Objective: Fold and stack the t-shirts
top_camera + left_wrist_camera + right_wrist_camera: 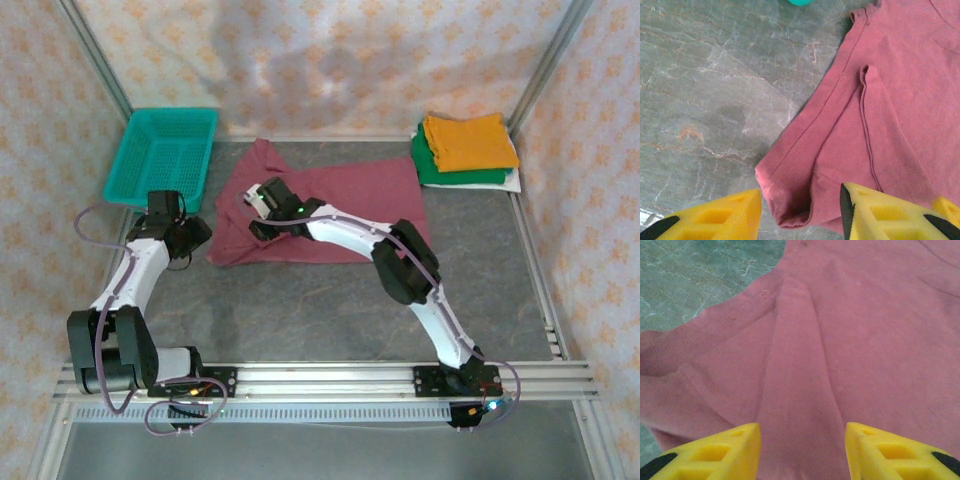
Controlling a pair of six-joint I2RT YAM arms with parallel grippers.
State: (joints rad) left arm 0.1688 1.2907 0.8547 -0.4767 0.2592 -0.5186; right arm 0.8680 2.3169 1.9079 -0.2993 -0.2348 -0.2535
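A maroon t-shirt (340,195) lies spread, somewhat rumpled, on the grey table. My left gripper (196,236) hovers at its near left corner. In the left wrist view that gripper (800,215) is open, with the shirt's folded corner (790,200) lying between the yellow fingers (730,215). My right gripper (258,210) is over the shirt's left part. In the right wrist view it (802,455) stands open astride a raised ridge of maroon cloth (795,390), gripping nothing. Folded orange (463,140), green (440,172) and white (512,182) t-shirts are stacked at the back right.
A teal mesh basket (165,150) stands at the back left, just beyond my left gripper. Metal frame posts and papered walls close in the table. Bare grey tabletop (300,310) lies in front of the maroon shirt.
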